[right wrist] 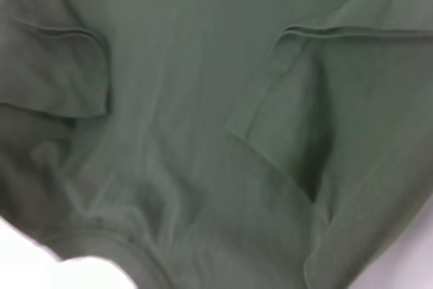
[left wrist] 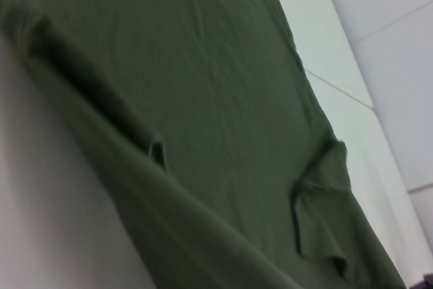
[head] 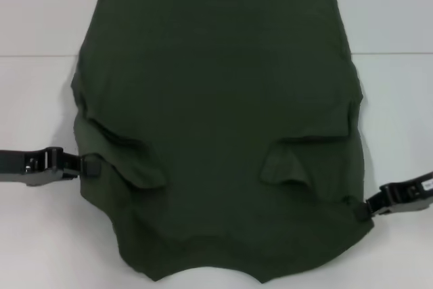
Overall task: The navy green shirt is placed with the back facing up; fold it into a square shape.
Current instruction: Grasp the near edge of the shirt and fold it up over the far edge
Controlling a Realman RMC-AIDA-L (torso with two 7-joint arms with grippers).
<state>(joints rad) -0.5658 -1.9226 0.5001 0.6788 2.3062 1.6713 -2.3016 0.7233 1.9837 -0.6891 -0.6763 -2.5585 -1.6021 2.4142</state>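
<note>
The navy green shirt (head: 216, 120) is a plain dark olive green all over — no print or pattern shows on it. The bench (head: 40, 99) under the shirt is white. At the shirt's side edges, the left claw (head: 86, 165) and right claw (head: 365, 206) are black.

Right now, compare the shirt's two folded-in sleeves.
On the navy green shirt, the left sleeve is a long diagonal flap; the right sleeve is shorter and bunched. The left gripper meets the shirt's edge higher than the right gripper. Both sleeves lie folded inward.
</note>
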